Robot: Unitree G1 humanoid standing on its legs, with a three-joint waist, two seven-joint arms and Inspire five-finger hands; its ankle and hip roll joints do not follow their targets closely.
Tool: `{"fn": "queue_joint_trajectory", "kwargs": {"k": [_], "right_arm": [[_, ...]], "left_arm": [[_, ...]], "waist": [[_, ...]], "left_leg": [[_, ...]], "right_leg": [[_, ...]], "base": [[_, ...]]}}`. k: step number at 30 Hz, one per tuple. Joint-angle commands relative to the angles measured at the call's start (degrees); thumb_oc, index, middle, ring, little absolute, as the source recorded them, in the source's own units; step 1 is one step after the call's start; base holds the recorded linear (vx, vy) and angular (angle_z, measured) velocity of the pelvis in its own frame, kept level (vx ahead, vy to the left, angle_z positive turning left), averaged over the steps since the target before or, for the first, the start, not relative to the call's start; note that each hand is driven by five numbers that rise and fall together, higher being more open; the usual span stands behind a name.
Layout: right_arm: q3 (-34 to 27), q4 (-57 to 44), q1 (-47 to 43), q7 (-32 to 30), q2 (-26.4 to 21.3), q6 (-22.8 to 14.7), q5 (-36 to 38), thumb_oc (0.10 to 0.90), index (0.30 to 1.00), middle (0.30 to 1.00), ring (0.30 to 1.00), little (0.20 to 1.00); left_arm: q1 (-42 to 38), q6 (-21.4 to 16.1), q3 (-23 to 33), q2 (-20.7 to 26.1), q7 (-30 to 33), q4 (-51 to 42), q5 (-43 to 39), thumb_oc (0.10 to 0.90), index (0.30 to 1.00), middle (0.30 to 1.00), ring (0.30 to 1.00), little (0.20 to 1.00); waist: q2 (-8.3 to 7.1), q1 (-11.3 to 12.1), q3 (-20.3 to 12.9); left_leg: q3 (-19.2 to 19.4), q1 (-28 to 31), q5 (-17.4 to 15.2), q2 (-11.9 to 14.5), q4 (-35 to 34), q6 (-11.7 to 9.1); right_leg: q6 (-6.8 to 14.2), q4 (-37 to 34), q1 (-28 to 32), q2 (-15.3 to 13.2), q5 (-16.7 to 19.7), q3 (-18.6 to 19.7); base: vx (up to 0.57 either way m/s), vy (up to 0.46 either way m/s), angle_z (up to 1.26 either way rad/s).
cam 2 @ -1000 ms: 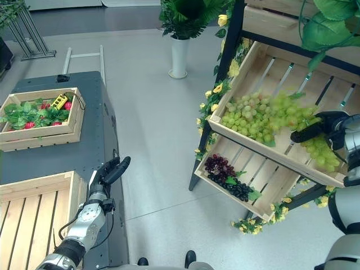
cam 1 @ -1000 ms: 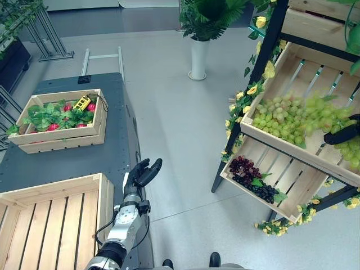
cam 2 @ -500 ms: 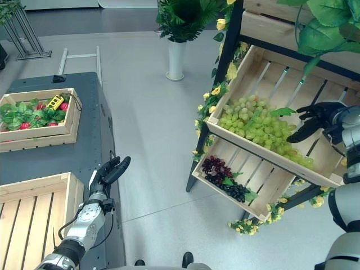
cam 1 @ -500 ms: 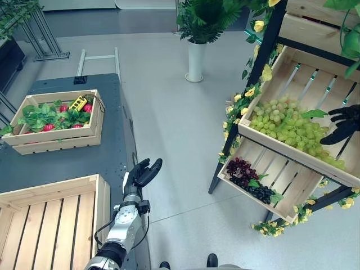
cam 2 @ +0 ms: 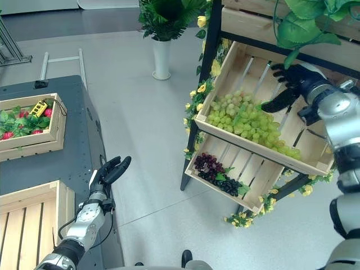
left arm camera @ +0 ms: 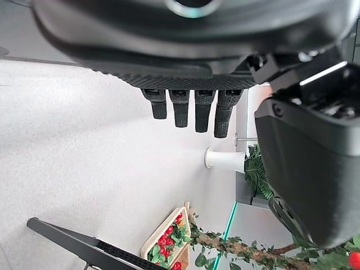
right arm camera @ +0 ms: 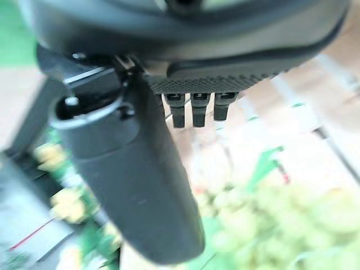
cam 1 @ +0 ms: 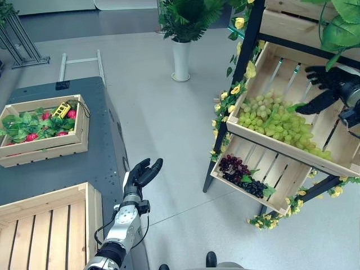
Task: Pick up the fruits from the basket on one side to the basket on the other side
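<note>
Right robot hand point(cam 2: 292, 79), fingers spread and empty, hovered over pale green grape bunches point(cam 2: 244, 119) heaped in slanted wooden shelf crate point(cam 2: 315, 147). Best drawn back from the crate, kept open. Dark purple grapes point(cam 2: 216, 171) lay in crate below. Left robot hand point(cam 1: 140, 174) idle, relaxed, beside empty slatted crate point(cam 1: 90, 205) on worktop point(cam 1: 107, 157).

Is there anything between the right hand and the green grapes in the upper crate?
Nothing visible. The right hand is open above the green grapes in the upper crate; only a green leaf lies on the bunch near it.
</note>
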Motion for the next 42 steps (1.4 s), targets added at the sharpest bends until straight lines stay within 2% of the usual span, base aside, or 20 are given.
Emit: {"fn": "queue_joint_trajectory", "kwargs": {"k": [1,6,12,15,16,17,18,19,20,21,22,23,25,28,30,32,35,38,41,42], "right_arm": [[-6.6,-3.9,1.3,-7.8,1.5,-7.2,0.0,0.8,0.9,0.9,0.9,0.9],[-11.7,-14.4,10.5,-8.9,8.9,-8.3,-2.6,0.8,0.9,0.9,0.9,0.9],[-12.3,-24.0,17.3,-5.4,16.4,-8.3,-0.1,0.8,0.9,0.9,0.9,0.9],[-12.0,-26.0,18.9,-4.1,19.3,-9.9,4.4,0.8,0.9,0.9,0.9,0.9],[-12.1,-28.0,20.5,-2.0,22.4,-12.8,11.1,0.8,0.9,0.9,0.9,0.9],[-12.2,-28.1,20.7,-1.4,22.7,-12.8,11.3,0.8,0.9,0.9,0.9,0.9],[-12.1,-28.8,21.4,0.1,24.4,-14.7,14.6,0.8,0.9,0.9,0.9,0.9],[-11.8,-30.1,24.1,5.7,29.3,-17.9,20.4,0.8,0.9,0.9,0.9,0.9],[-11.4,-30.6,25.4,7.8,31.6,-19.0,23.0,0.8,0.9,0.9,0.9,0.9],[-11.2,-30.9,25.9,9.4,32.5,-19.1,24.5,0.8,0.9,0.9,0.9,0.9],[-9.6,-30.9,29.1,13.1,36.7,-19.5,27.6,0.8,0.9,0.9,0.9,0.9],[-9.4,-30.9,29.5,13.6,37.1,-19.0,28.3,0.8,0.9,0.9,0.9,0.9],[-4.8,-27.4,34.8,15.7,41.9,-18.7,28.2,0.8,0.9,0.9,0.9,0.9],[-0.9,-22.8,39.0,16.4,44.2,-20.4,27.7,0.8,0.9,0.9,0.9,0.9],[2.4,-15.4,42.4,16.1,46.0,-22.4,25.7,0.8,0.9,0.9,0.9,0.9],[3.4,-11.0,43.5,15.9,46.6,-24.1,23.7,0.8,0.9,0.9,0.9,0.9],[3.4,-5.7,44.5,15.9,47.5,-23.9,25.8,0.8,0.9,0.9,0.9,0.9],[2.8,0.1,44.4,15.2,48.7,-24.5,23.6,0.8,0.9,0.9,0.9,0.9],[2.6,7.3,43.8,14.3,49.8,-24.5,21.0,0.8,0.9,0.9,0.9,0.9],[2.7,10.6,43.4,13.0,50.0,-24.2,18.8,0.8,0.9,0.9,0.9,0.9]], "left_arm": [[-4.7,-4.8,-1.3,1.8,0.4,-1.6,0.5,0.8,0.9,0.9,0.9,0.9],[-4.3,-3.9,-0.3,0.5,1.7,-1.1,1.5,0.8,0.9,0.9,0.9,0.9],[-4.4,-3.3,0.6,-1.0,2.8,1.5,2.1,0.8,0.9,0.9,0.9,0.9],[-4.2,-4.2,0.6,-1.7,3.0,2.4,1.8,0.8,0.9,0.9,0.9,0.9],[-3.8,-5.9,0.6,-2.4,3.2,2.8,0.8,0.8,0.9,0.9,0.9,0.9],[-3.8,-6.1,0.6,-2.4,3.2,2.8,0.7,0.8,0.9,0.9,0.9,0.9],[-3.5,-7.4,0.7,-2.8,3.4,3.0,0.3,0.8,0.9,0.9,0.9,0.9],[-2.7,-10.7,0.9,-3.8,4.7,3.2,0.2,0.8,0.9,0.9,0.9,0.9],[-2.3,-12.1,0.9,-4.4,5.5,3.3,1.0,0.8,0.9,0.9,0.9,0.9],[-2.1,-12.7,0.9,-4.7,5.9,3.3,1.6,0.8,0.9,0.9,0.9,0.9],[-1.0,-13.9,0.4,-5.6,6.8,3.5,3.8,0.8,0.9,0.9,0.9,0.9],[-0.9,-13.9,0.3,-5.7,7.0,3.6,4.3,0.8,0.9,0.9,0.9,0.9],[1.1,-14.9,-1.7,-7.3,9.9,5.6,6.9,0.8,0.9,0.9,0.9,0.9],[3.3,-15.6,-2.8,-8.2,12.1,7.1,8.1,0.8,0.9,0.9,0.9,0.9],[5.3,-15.7,-3.2,-8.6,14.2,9.1,9.7,0.8,0.9,0.9,0.9,0.9],[6.3,-15.5,-3.2,-8.6,14.9,10.3,10.6,0.8,0.9,0.9,0.9,0.9],[7.4,-15.1,-3.2,-8.2,15.3,12.1,11.7,0.8,0.9,0.9,0.9,0.9],[7.8,-15.1,-3.3,-7.7,15.7,14.5,14.5,0.8,0.9,0.9,0.9,0.9],[7.7,-12.9,-4.6,-7.6,14.7,18.0,18.5,0.8,0.9,0.9,0.9,0.9],[7.5,-10.2,-5.5,-7.7,12.7,20.0,19.9,0.8,0.9,0.9,0.9,0.9]], "waist": [[-0.2,0.2,-4.9],[0.42,-0.6,-4.6],[1.13,-1.3,-4.1],[1.31,-1.4,-4.0],[1.48,-1.3,-3.9],[1.48,-1.3,-4.0],[1.58,-1.3,-3.9],[1.75,-0.9,-4.0],[1.76,-0.7,-4.0],[1.75,-0.6,-4.0],[1.77,-0.1,-4.0],[1.75,-0.1,-4.0],[1.69,0.4,-3.7],[1.65,0.7,-3.5],[1.63,1.0,-3.1],[1.71,1.1,-2.8],[1.85,1.4,-2.3],[2.28,1.8,-2.0],[2.59,2.2,-2.1],[2.71,2.4,-2.3]], "left_leg": [[-0.8,0.8,-9.1,-1.9,1.3,0.7],[-0.4,0.7,-9.4,-1.9,1.6,1.0],[0.4,1.0,-9.6,-1.7,1.6,1.0],[0.5,1.0,-9.6,-1.8,1.6,1.0],[0.7,0.9,-9.6,-1.8,1.7,1.0],[0.7,0.9,-9.6,-1.8,1.7,1.0],[0.6,1.0,-9.7,-1.8,1.7,1.0],[0.6,0.7,-9.8,-1.8,1.9,1.0],[0.5,0.6,-9.9,-1.9,2.0,1.0],[0.5,0.5,-9.9,-1.9,2.1,1.0],[0.3,0.3,-9.9,-1.9,2.2,0.9],[0.2,0.3,-9.9,-1.9,2.3,0.9],[-0.1,0.0,-9.8,-2.0,2.4,1.0],[-0.4,-0.2,-9.6,-2.0,2.2,1.1],[-0.7,-0.4,-9.4,-2.1,2.0,1.2],[-0.9,-0.4,-9.2,-2.1,1.7,1.2],[-1.3,-0.3,-8.9,-2.2,1.3,1.2],[-1.9,-0.3,-8.6,-2.4,0.9,1.2],[-2.7,-0.2,-8.4,-2.7,0.5,1.2],[-3.4,-0.2,-8.2,-2.9,0.2,1.3]], "right_leg": [[-0.3,1.4,3.1,1.0,-7.2,0.7],[-0.2,1.4,2.9,0.9,-7.3,1.1],[-0.1,1.3,2.9,0.8,-7.1,1.2],[-0.1,1.2,2.9,0.7,-7.1,1.2],[-0.1,1.1,2.9,0.7,-7.0,1.0],[-0.1,1.0,2.9,0.7,-7.0,1.0],[-0.1,1.0,3.1,0.7,-7.1,0.8],[-0.1,1.0,2.9,0.6,-7.1,0.5],[-0.1,1.0,2.9,0.5,-7.1,0.3],[0.0,1.0,2.9,0.5,-7.1,0.2],[0.0,1.0,2.8,0.4,-7.0,-0.2],[0.0,1.0,2.8,0.4,-7.0,-0.3],[0.1,1.1,2.6,0.2,-6.9,-0.7],[0.2,1.0,2.4,0.2,-6.9,-0.9],[0.2,0.9,2.3,0.2,-6.8,-1.2],[0.2,0.7,2.3,0.1,-6.7,-1.5],[0.2,0.5,2.5,0.1,-6.6,-2.2],[0.1,0.3,2.9,0.0,-6.6,-3.0],[0.1,0.3,3.1,0.0,-6.8,-3.8],[0.0,0.6,3.1,0.2,-7.1,-3.8]], "base": [[0.0,0.0,0.0],[0.0,0.0,0.0],[0.0,-0.024,-0.09],[0.0,-0.022,-0.01],[0.0,0.0,0.0],[0.0,0.0,0.0],[0.0,0.0,0.0],[0.02,-0.039,-0.02],[0.02,-0.04,0.01],[0.02,-0.045,0.03],[0.02,-0.039,0.04],[0.02,-0.056,0.07],[0.01,-0.063,0.11],[0.0,-0.053,0.13],[-0.01,-0.052,0.07],[-0.01,-0.046,0.01],[-0.02,-0.043,0.05],[-0.01,-0.012,0.13],[-0.01,-0.011,0.09],[0.0,0.0,0.0]]}}
